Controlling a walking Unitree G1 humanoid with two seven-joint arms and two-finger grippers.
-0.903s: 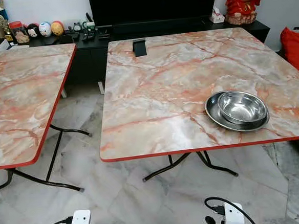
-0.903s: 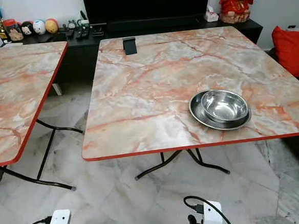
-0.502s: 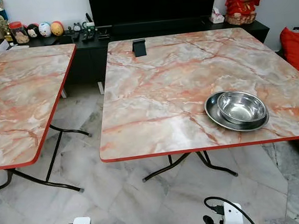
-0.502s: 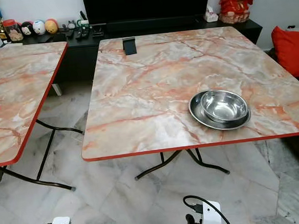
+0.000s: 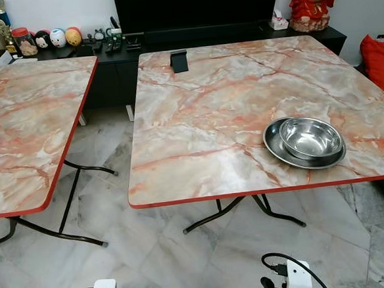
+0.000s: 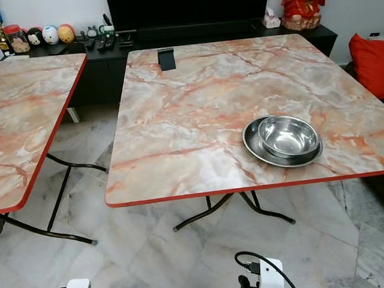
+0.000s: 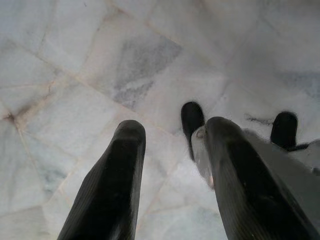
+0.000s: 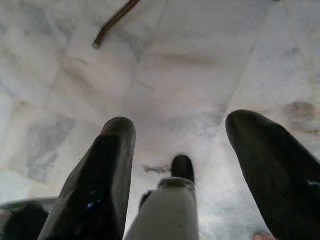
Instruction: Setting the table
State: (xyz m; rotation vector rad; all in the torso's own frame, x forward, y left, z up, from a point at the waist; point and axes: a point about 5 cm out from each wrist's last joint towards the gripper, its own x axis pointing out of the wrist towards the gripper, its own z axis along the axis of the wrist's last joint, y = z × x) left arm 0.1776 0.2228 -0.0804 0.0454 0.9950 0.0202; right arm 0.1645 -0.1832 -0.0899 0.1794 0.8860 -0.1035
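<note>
Both my arms hang low over the marble floor (image 7: 100,65): left pincer (image 7: 170,145) and right pincer (image 8: 182,135) each spread apart, holding nothing. Ahead, the table (image 5: 197,117) carries a steel bowl (image 5: 310,138) nested in a steel plate (image 5: 276,145) near its front right edge. I reckon that's one setting started; cutlery, cup and other places remain. A black stand (image 5: 179,60) sits at the far edge

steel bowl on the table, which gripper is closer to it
Right. The right gripper hangs low over the floor, below the steel bowl; the left gripper hangs further left.
</note>
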